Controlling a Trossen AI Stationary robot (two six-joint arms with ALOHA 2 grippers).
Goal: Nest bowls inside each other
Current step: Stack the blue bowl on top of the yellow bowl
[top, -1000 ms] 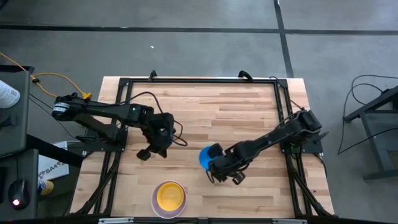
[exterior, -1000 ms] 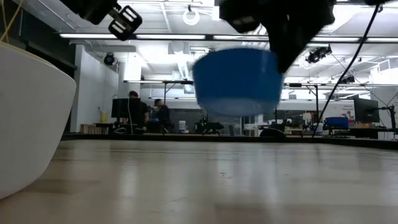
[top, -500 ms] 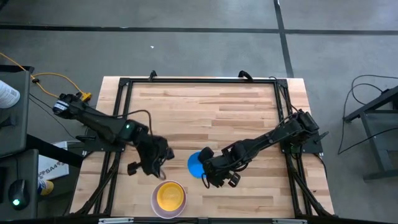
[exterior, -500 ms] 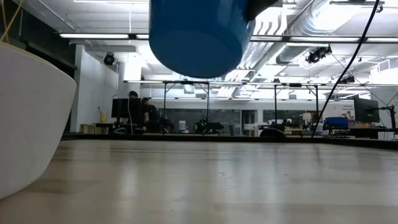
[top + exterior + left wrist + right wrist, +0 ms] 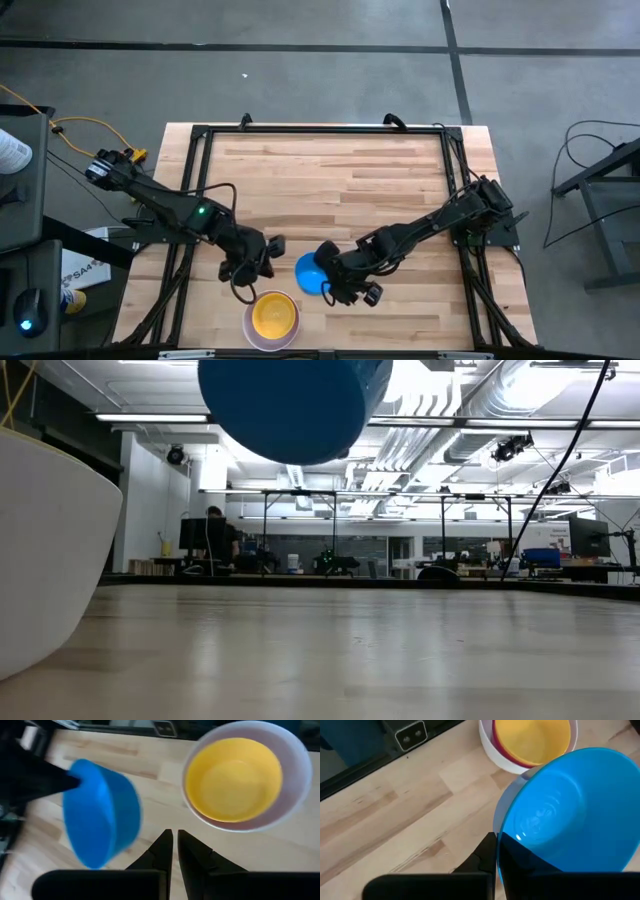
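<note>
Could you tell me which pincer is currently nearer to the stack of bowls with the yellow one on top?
Left. The left pincer, empty, hovers just beyond the yellow-topped stack, over the table. The right pincer is farther to the side, shut on the rim of the blue bowl it carries above the table.

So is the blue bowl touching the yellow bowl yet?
Apart. In the left wrist view, bare wood shows between the blue bowl, held by the right gripper, and the white bowl holding the yellow bowl.
</note>
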